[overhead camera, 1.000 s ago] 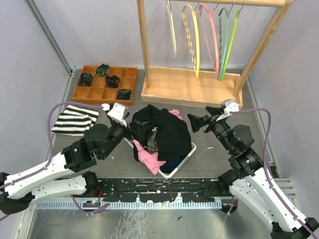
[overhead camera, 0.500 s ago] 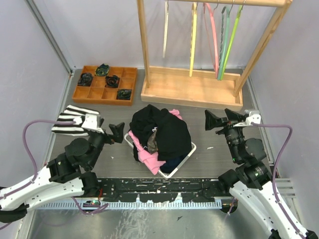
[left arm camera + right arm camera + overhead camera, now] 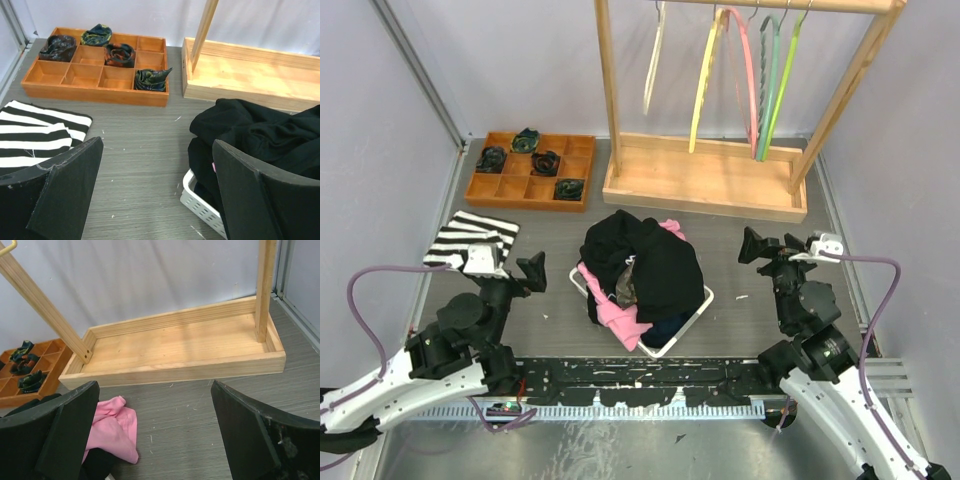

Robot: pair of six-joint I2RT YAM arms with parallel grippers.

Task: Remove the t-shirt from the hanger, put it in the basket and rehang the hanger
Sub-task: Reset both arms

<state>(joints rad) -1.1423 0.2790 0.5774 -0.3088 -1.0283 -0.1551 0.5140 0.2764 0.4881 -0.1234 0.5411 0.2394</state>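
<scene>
- Black-and-white striped folded cloth (image 3: 470, 243): one, far left.
- Orange wooden twelve-cell tray (image 3: 520, 203): four dark rolled cloths (image 3: 546, 162).
- Left gripper (image 3: 527, 271): spread wide, empty.
- Black t-shirt (image 3: 655, 262): heaped on white plastic basket (image 3: 688, 322), directly right of left gripper. Long axis runs far-left to near-right. Pink garment (image 3: 618, 318) beneath.
- Wooden rack (image 3: 700, 180): five bare hangers (image 3: 700, 100).
- Right gripper (image 3: 757, 247): wide, empty. Shirt to its left; arms about equally near.

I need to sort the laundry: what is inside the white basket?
Black clothing is heaped above the white basket rim, with pink fabric poking out at the near side. Anything beneath the heap is covered.
</scene>
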